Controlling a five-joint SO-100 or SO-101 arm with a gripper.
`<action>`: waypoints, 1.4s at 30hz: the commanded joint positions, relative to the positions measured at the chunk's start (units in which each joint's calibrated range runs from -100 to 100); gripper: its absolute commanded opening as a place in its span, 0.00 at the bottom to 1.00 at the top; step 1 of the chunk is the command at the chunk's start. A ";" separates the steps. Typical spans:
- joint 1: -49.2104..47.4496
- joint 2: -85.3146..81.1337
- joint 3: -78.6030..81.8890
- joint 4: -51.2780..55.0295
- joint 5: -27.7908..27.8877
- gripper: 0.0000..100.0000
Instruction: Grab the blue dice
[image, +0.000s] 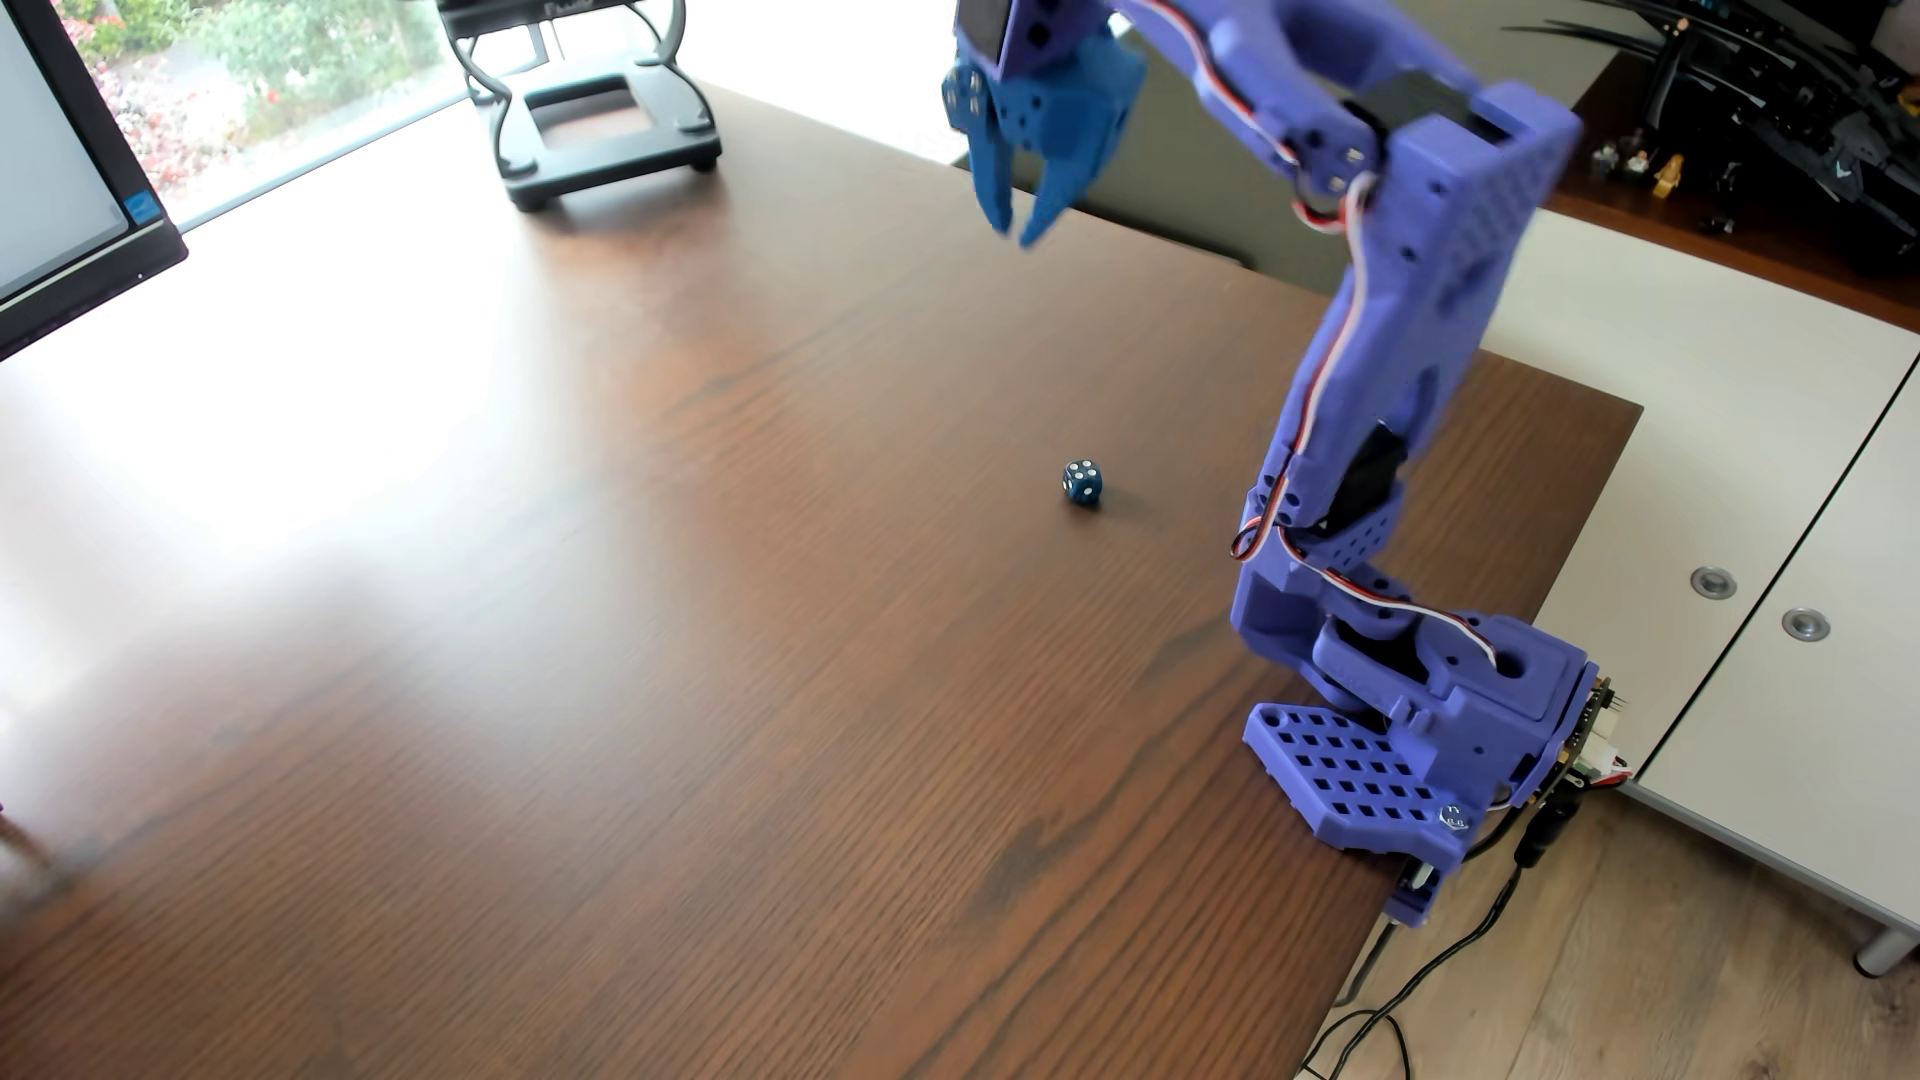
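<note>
Your blue dice (1083, 484) sits alone on the dark wooden table (644, 644), resting flat on the bare wood with white pips showing on its upper faces, a short way to the left of the arm's base (1423, 748) as this view shows it. Your gripper (1016, 235) hangs high in the upper part of the picture, fingers pointing down, well apart from the dice and not touching the table or anything else. The dice lies well below the fingertips in the picture and slightly to their right, nearer the camera than the gripper appears to be. The two blue toothed fingers (992, 187) stand parted by a narrow gap at the tips, wider higher up, and nothing is held between them. The arm (1444, 239) rises from the base at the table's right edge, bends at the elbow near the top right, and reaches back leftward to carry the gripper. At the far end of the table you can see a black stand (608, 135), and a dark monitor (73, 197) edges in at the left; both are well clear of the dice.
</note>
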 joint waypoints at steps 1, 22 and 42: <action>3.53 2.89 -0.52 -1.91 1.58 0.02; 4.84 -31.01 52.19 -24.56 7.31 0.02; -8.42 -40.89 61.41 -26.79 4.00 0.02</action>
